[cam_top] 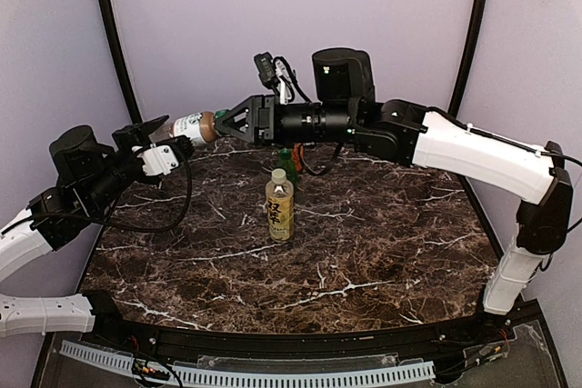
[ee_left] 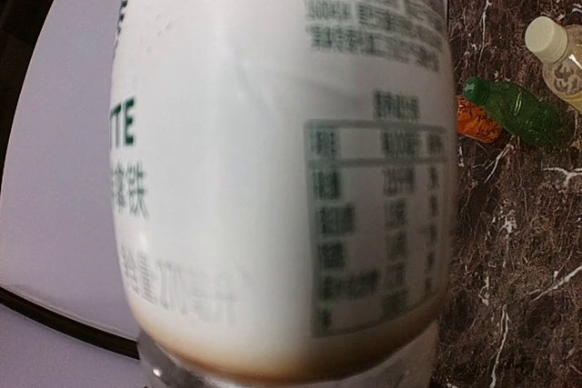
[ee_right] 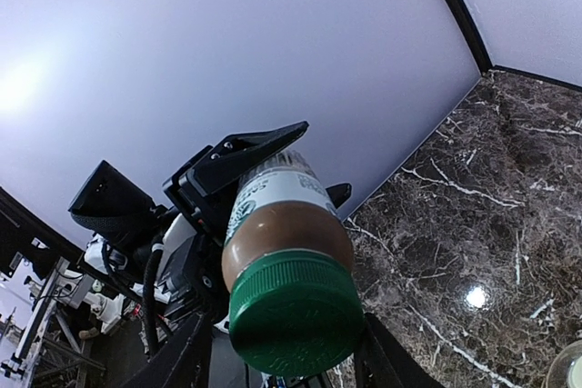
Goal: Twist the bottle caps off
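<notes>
The clear bottle with a white label (cam_top: 191,124) holds brown drink and is held level in the air at the back left. My left gripper (cam_top: 166,141) is shut on its body, which fills the left wrist view (ee_left: 273,179). My right gripper (cam_top: 223,121) is closing on its green cap (ee_right: 296,315), one finger on each side. The left gripper's black fingers (ee_right: 245,156) clamp the label near the bottle's base. The tall yellow bottle (cam_top: 279,206) stands mid-table. The green bottle (cam_top: 289,163) and the orange one (ee_left: 475,122) are just behind it.
The dark marble table (cam_top: 364,252) lies under both arms. A curved grey backdrop wall (cam_top: 300,15) closes the back. The green bottle (ee_left: 514,111) and the yellow bottle (ee_left: 564,56) show at the right edge of the left wrist view.
</notes>
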`<state>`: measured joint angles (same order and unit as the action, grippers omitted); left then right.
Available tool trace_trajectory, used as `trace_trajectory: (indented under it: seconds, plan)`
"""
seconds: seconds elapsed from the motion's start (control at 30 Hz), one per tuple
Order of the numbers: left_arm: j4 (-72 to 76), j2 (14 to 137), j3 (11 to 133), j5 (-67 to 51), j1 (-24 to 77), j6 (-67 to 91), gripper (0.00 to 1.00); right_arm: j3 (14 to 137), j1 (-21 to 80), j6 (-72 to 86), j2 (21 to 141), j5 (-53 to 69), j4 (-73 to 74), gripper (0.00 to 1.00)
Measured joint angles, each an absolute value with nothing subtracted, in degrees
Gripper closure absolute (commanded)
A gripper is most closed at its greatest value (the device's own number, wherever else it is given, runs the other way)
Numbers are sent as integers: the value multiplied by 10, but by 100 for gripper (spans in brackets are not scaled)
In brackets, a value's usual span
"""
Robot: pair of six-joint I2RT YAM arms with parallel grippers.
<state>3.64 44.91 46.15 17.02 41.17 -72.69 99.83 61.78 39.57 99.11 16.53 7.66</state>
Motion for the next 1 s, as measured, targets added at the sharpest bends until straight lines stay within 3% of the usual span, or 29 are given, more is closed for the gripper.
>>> trace_trajectory:
  seconds: [0.13,0.4,0.57,0.77,1.0]
  plan:
    - [42,449,459,170,413,-729,75,998,617,395,991,167,72,51]
    - [49,448,456,170,417,-731,77,998,614,398,995,172,63,72]
    - [49,437,446,164,417,-733,78,998,614,393,997,178,65,100]
    - [-1,409,445,140,417,-734,82,996,616,366,999,201,76,100]
    - [-166,416,518,73,409,-647,90,986,640,250,987,189,92,100]
